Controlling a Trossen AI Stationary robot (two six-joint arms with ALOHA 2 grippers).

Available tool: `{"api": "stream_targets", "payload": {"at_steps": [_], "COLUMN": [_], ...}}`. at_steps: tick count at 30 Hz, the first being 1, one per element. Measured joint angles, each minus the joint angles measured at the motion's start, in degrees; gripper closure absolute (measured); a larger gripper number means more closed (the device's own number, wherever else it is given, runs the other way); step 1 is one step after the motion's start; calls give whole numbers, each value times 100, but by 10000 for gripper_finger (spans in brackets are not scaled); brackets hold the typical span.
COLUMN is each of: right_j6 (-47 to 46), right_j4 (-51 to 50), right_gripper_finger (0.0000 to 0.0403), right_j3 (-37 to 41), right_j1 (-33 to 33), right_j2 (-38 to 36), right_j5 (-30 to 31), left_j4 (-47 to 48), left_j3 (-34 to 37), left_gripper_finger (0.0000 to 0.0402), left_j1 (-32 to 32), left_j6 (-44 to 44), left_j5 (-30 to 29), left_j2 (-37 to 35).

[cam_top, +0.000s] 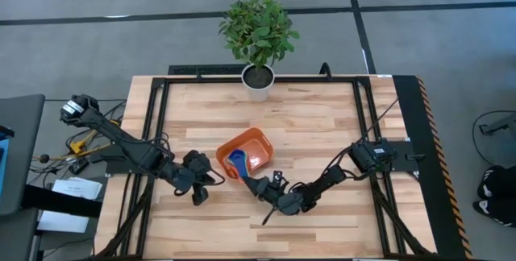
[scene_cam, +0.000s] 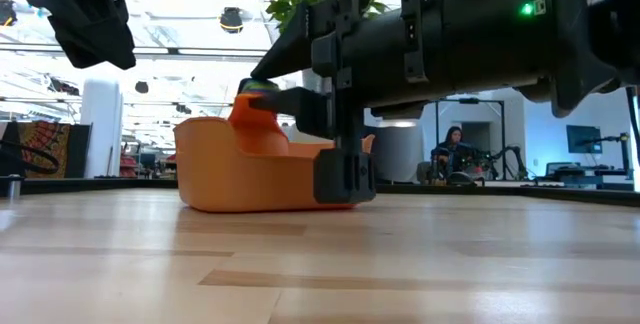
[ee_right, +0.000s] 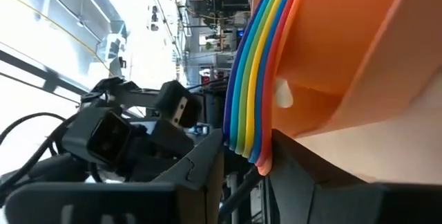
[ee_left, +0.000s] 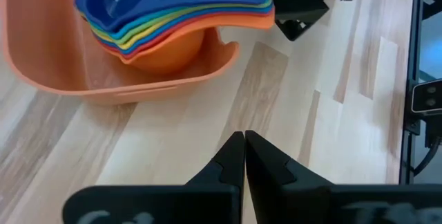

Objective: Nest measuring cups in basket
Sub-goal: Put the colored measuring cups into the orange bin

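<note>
Gripping nested measuring cups (ee_left: 173,13) (handles), right hand (cam_top: 251,182) at basket (cam_top: 260,144).

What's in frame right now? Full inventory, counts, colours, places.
measuring cups: one nested stack, blue on top, then rainbow layers down to orange, inside the basket, handles sticking out over its rim.
basket: one, orange, middle of the table.
plant pot: one, white, with a green plant, at the table's far edge.
table: one, light wood with a black frame.
person: one, seated in the room behind the table, low view.
left gripper: shut and empty, above the table beside the basket.
right gripper: clamped on the stacked cup handles at the basket's near rim.
</note>
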State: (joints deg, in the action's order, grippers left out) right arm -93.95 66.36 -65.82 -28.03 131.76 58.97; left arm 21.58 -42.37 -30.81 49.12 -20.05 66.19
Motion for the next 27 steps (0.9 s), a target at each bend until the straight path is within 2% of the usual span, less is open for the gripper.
{"api": "stream_targets", "payload": {"at_steps": [12,23,27], "right_j6": [109,-167,-373], "right_j4": [-253,-245,-231], "right_gripper_finger": [271,273,256], "right_j3": [157,311,339], "right_j1": [11,324,358], "right_j2": [0,2,0], "right_j5": [486,502,309], "left_j4": [2,2,2], "left_j3": [0,0,0], "left_gripper_finger": [401,401,401], "left_j1": [-144,-144,-144], "left_j6": [112,109,111], "left_j5": [-18,-22,-22], "left_j2": [0,0,1]}}
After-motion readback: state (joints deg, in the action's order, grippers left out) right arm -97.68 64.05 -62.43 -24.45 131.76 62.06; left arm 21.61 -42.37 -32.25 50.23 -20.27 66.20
